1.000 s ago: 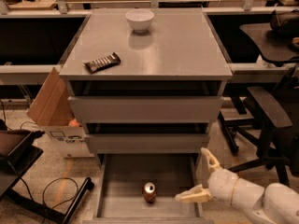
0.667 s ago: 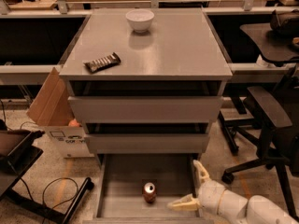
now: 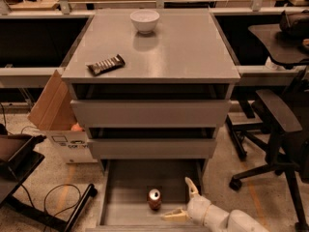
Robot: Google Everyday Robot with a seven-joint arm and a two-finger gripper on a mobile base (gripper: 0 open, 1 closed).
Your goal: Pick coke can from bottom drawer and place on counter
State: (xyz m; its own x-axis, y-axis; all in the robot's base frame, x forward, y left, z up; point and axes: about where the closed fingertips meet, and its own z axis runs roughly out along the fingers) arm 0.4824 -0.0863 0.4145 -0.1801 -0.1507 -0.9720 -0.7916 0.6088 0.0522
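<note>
Movement comes first: over the last second we see the pale two-finger gripper (image 3: 176,198) travel from the lower right of the frame leftward and down, into the open shallow grey bottom drawer (image 3: 123,197). Its jaws are spread wide, one finger pointing up the frame and the other pointing left along the drawer floor. The gap between them now faces the small red coke can with a silver top (image 3: 154,199). We read this as the approach nearly finished, with the grasp itself not yet made, since the jaws sit just beside the can and apart from it.

The can stands upright near the middle of the drawer floor, at the bottom centre of the frame. Its long axis is vertical and its silver top faces up toward us, so we judge a sideways closing around its wall suits it.

Above, the broad flat grey worktop (image 3: 164,52) of the cabinet carries a white bowl (image 3: 144,20) and a dark foil-wrapped snack bar (image 3: 105,65).
</note>
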